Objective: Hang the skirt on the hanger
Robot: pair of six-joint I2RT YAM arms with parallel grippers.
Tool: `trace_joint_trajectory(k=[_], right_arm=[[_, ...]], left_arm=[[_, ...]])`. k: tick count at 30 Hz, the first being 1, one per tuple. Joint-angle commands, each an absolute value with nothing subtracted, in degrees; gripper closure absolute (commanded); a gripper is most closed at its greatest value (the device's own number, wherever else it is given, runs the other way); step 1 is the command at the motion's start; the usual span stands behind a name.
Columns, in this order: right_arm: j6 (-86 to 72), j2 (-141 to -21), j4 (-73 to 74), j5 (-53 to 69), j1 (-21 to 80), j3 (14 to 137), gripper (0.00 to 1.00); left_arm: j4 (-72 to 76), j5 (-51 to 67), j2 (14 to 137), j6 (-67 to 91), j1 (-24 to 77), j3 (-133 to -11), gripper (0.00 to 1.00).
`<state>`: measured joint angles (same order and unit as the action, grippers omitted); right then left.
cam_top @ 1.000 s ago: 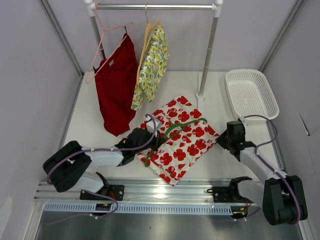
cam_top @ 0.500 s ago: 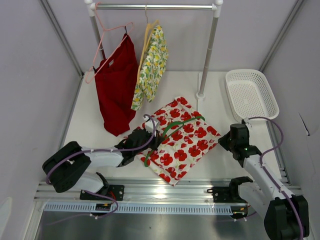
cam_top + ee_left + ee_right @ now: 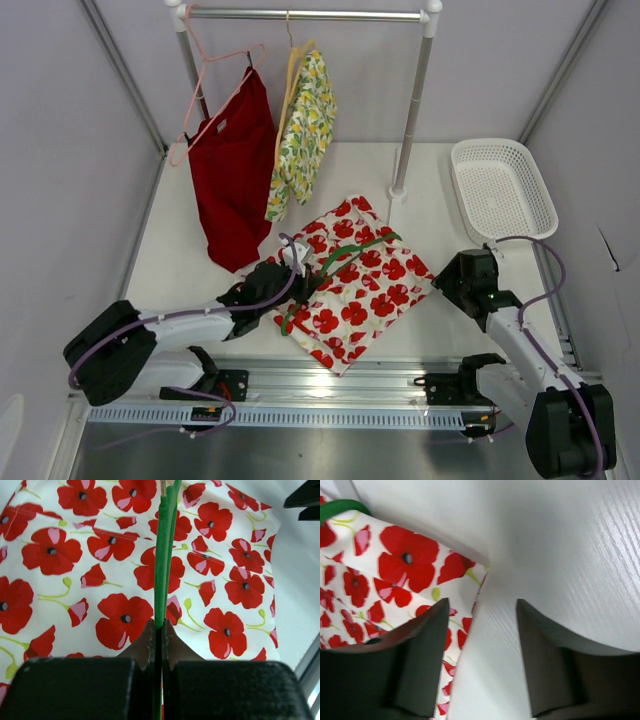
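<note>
The skirt (image 3: pixel 362 290), white with large red flowers, lies flat on the table in front of the rail. On it rests the thin green hanger (image 3: pixel 340 258), its hook end towards the left arm. My left gripper (image 3: pixel 290 275) is shut on the hanger (image 3: pixel 163 570), the green wire clamped between its jaws above the skirt (image 3: pixel 100 580). At the skirt's right corner (image 3: pixel 405 575), my right gripper (image 3: pixel 448 283) is open, with the skirt's edge and bare table between its fingers (image 3: pixel 427 645). A bit of the green hanger (image 3: pixel 337 507) shows at the upper left of the right wrist view.
A clothes rail (image 3: pixel 310 14) stands at the back with a plain red garment (image 3: pixel 232 170) on a pink hanger and a lemon-print garment (image 3: pixel 305 125) on a yellow hanger. A white basket (image 3: pixel 500 188) sits at the back right. The rail's right post (image 3: pixel 412 110) stands just behind the skirt.
The right gripper has opened and pulled slightly away from the skirt's right corner. The left gripper has shifted the hanger a little up and left over the skirt.
</note>
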<state>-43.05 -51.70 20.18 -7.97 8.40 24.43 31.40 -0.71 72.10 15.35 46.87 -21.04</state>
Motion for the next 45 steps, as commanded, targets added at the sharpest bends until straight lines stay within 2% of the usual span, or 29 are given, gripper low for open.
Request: trace_joint_trajectory(k=[1,4,13,26,35,40,45], right_arm=[[-41.8,-53.2,19.3,-7.7,8.2,26.0,0.34],[-42.0,-51.9,19.7,-7.3,8.2,26.9,0.29],[-40.0,-49.2,23.7,-6.3,8.2,33.0,0.26],[-39.4,-51.7,20.4,-1.1,8.2,36.3,0.27],[-39.6,-55.4,16.7,3.3,8.6,38.3,0.27],[-39.0,-57.0,16.9,3.5,9.4,40.3,0.27],[-38.3,-56.7,18.8,3.3,9.5,43.4,0.27]], left_arm=[[29.7,-1.3,65.9,13.3,46.8,-20.8,1.0],[26.6,-0.4,62.3,12.7,47.4,-22.3,1.0],[17.0,-0.9,57.1,11.9,49.0,-28.8,1.0],[1.6,-1.8,56.2,10.8,49.2,-45.6,1.0],[-5.8,1.0,56.4,10.4,49.2,-53.0,1.0],[-10.6,-2.4,56.5,11.7,49.2,-57.2,1.0],[-19.5,-7.2,58.3,12.6,49.2,-68.5,1.0]])
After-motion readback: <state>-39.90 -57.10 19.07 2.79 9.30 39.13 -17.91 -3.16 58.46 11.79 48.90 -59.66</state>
